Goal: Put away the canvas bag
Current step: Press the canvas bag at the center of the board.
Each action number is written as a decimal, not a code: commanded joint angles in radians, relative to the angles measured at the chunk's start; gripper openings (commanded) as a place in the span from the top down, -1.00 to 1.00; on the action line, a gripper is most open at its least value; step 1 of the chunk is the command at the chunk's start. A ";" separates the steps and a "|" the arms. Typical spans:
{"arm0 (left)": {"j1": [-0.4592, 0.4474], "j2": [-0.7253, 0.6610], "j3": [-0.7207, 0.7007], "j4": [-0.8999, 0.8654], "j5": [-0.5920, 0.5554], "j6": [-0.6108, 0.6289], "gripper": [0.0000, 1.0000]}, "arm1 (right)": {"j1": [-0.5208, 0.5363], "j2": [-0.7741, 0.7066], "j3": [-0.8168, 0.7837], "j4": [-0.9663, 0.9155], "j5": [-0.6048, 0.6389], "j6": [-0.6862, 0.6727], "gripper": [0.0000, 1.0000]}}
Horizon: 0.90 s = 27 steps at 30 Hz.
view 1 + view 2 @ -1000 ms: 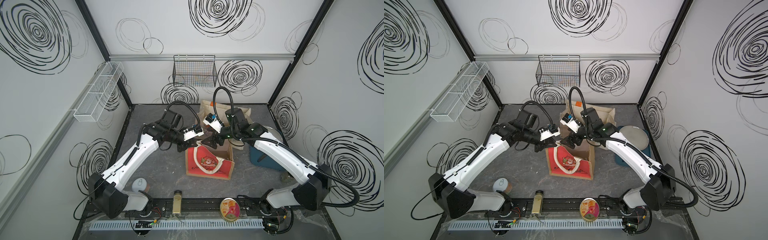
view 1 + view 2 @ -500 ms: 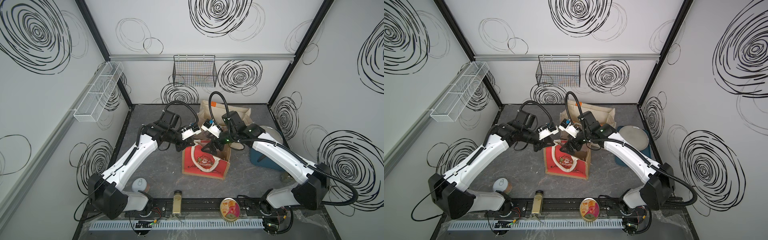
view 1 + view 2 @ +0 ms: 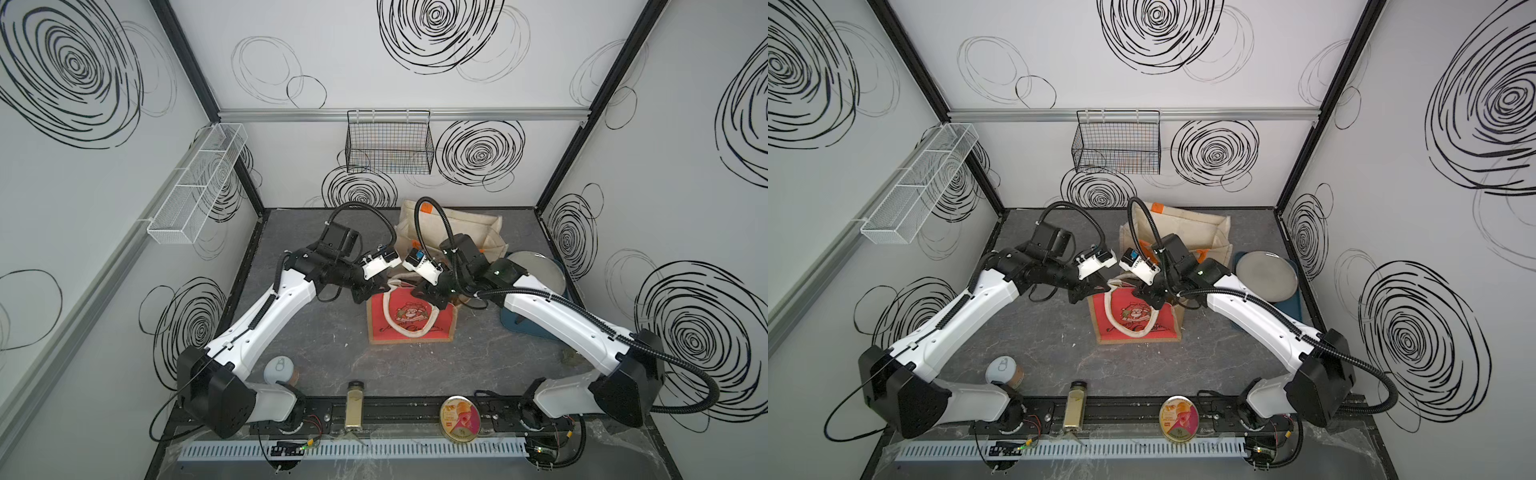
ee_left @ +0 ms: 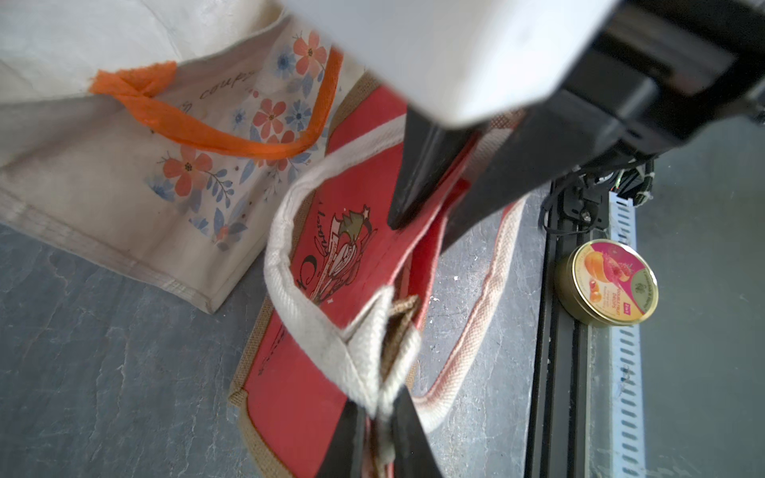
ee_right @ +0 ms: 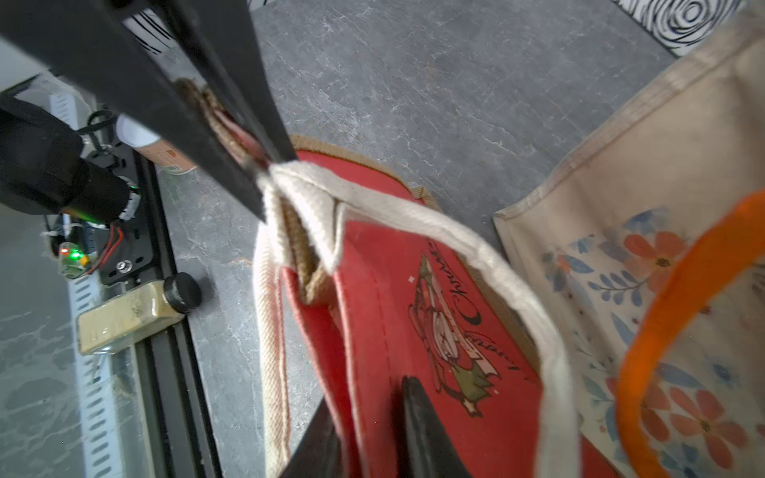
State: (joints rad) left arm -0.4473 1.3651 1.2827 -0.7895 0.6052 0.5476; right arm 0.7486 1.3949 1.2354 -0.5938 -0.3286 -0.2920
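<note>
So the red canvas bag with jute trim and cream webbing handles (image 3: pixel 409 320) is propped with its bottom on the grey floor, and its top edge is held up right between the two grippers. The left gripper (image 4: pixel 374 438) is pinched shut on the jute corner where a cream handle is sewn on. The right gripper (image 5: pixel 368 397) is clamped narrow on the red top hem at the other side.

It's expected to be soft, floppy and light: the body sags and the handles dangle loose. The stiffer stitched hem is probably the better spot to grab, not the loops.

A cream floral tote with orange handles (image 3: pixel 449 232) is parked just behind both grippers, and whether it's touching the red one can't be told. A grey round plate (image 3: pixel 536 270) on a dark-blue tray (image 3: pixel 515 326) is sat beside the right arm. A black wire basket (image 3: pixel 388 141) is hung on the back wall, well above the grippers. A dangling loop could easily get snagged on the tote's rim.
</note>
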 commanded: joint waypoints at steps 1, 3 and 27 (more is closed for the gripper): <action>-0.005 -0.014 0.020 0.048 0.008 -0.006 0.30 | 0.001 0.013 0.005 -0.020 -0.035 -0.003 0.91; -0.019 -0.041 0.018 0.112 0.002 -0.032 -0.10 | 0.000 0.024 0.003 -0.014 -0.052 0.004 0.92; -0.186 0.077 -0.031 0.128 -0.192 -0.045 -0.80 | -0.086 -0.039 -0.130 0.254 -0.243 0.175 0.87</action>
State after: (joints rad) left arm -0.6262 1.4147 1.2621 -0.6003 0.4431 0.4797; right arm 0.6640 1.3758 1.1103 -0.4389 -0.5270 -0.1719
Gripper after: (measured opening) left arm 0.909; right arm 0.065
